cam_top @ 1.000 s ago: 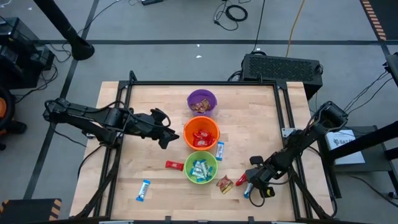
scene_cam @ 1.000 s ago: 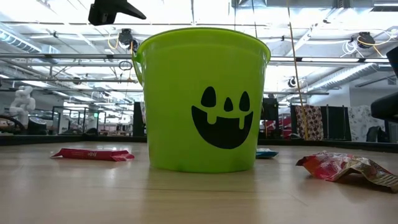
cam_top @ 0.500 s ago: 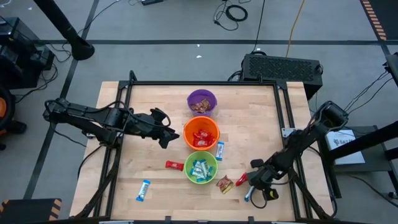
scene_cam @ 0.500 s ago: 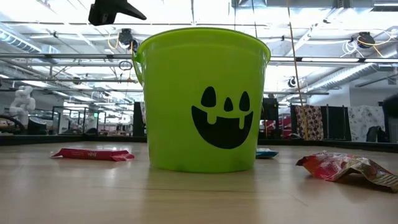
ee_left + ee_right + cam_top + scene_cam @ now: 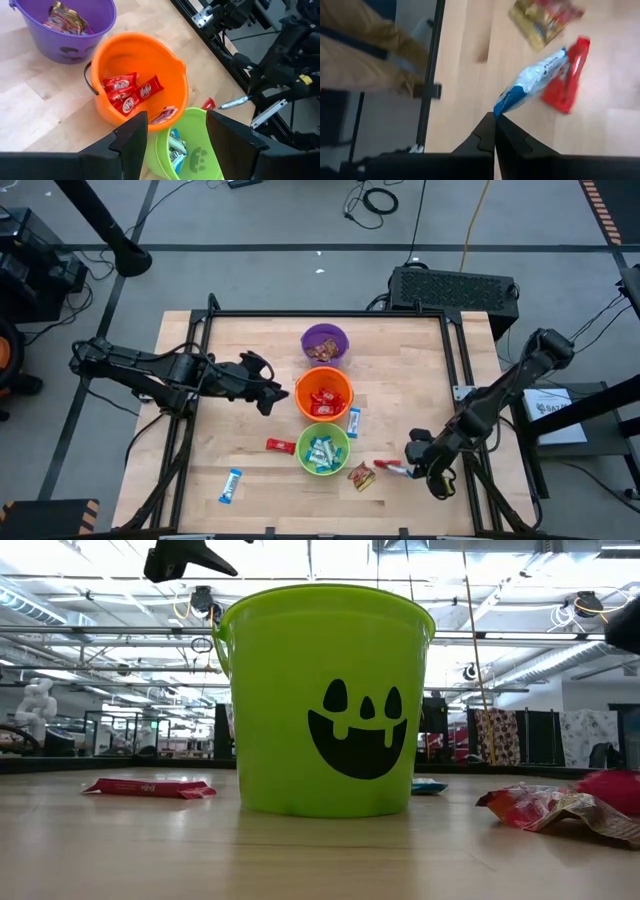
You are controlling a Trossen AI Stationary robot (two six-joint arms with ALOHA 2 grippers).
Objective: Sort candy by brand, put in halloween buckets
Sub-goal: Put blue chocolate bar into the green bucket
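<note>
Three buckets stand in a row at mid-table: purple (image 5: pixel 324 343), orange (image 5: pixel 323 395) and light green (image 5: pixel 322 450), each with candy inside. My right gripper (image 5: pixel 412 471) is near the front right, shut on a blue-and-white bar (image 5: pixel 535 80). A red bar (image 5: pixel 570 80) lies on the table below that bar. A brown-and-gold bar (image 5: pixel 361 476) lies just left of them. My left gripper (image 5: pixel 270 395) hangs open and empty left of the orange bucket (image 5: pixel 140 80). My right gripper pinches the blue-and-white bar by its near wrapper end (image 5: pixel 499 109) between its two shut fingers. The fingers come from the table's right and lie along the bar, which stretches away from them toward the left. The bar is clear of the table.
Loose bars lie on the table: a red one (image 5: pixel 281 445) left of the green bucket, a blue one (image 5: pixel 231 485) near the front left, and a blue one (image 5: pixel 354 420) right of the orange bucket. A person's tan trouser leg (image 5: pixel 360 45) shows beyond the table's edge.
My right gripper has gone a little toward the table's right and far side and has turned. The blue-and-white bar has come from nearer the front edge and up off the table. The red bar has come into the low view at the right.
</note>
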